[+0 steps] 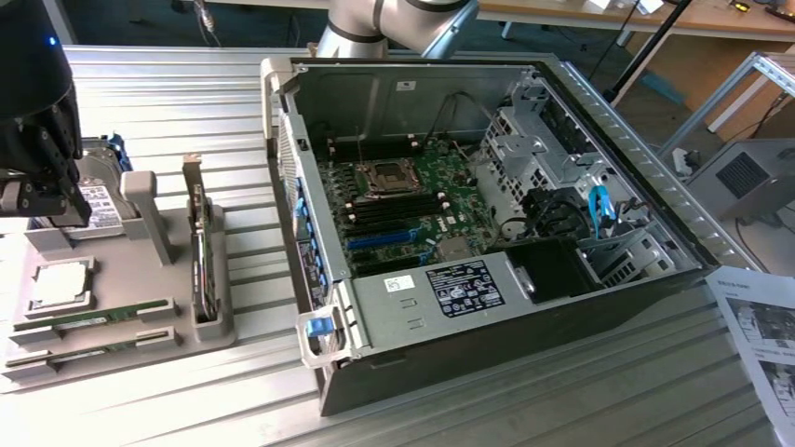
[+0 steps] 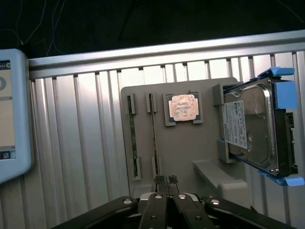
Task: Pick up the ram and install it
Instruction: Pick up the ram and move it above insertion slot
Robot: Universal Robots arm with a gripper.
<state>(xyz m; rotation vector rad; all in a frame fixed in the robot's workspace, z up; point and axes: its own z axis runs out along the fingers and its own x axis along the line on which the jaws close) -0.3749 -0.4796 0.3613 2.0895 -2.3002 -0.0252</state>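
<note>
Memory install barely begun: the ram (image 1: 95, 317), a thin green stick, lies in its groove on the grey parts tray (image 1: 130, 279) at the lower left of the exterior view. It sits just beside its twin stick (image 1: 87, 350) and near the square processor (image 1: 60, 284). The gripper (image 1: 56, 216) hangs at the upper left of that frame, over the tray's far end by the hard drive (image 1: 100, 200), fingers pressed together on nothing. From the wrist camera, the gripper (image 2: 167, 179) has its closed tips apart from both sticks, lined up most closely with the ram (image 2: 153, 136), the stick nearer the processor (image 2: 182, 107). Taking that one as the stick meant is my own reading of the alignment. The open computer case (image 1: 298, 121) stands in the middle of the exterior view, and the black memory slots (image 1: 395, 207) on its board look empty from here. By my judgement nothing has been lifted, so grasping, carrying and seating the stick are all left to do
</note>
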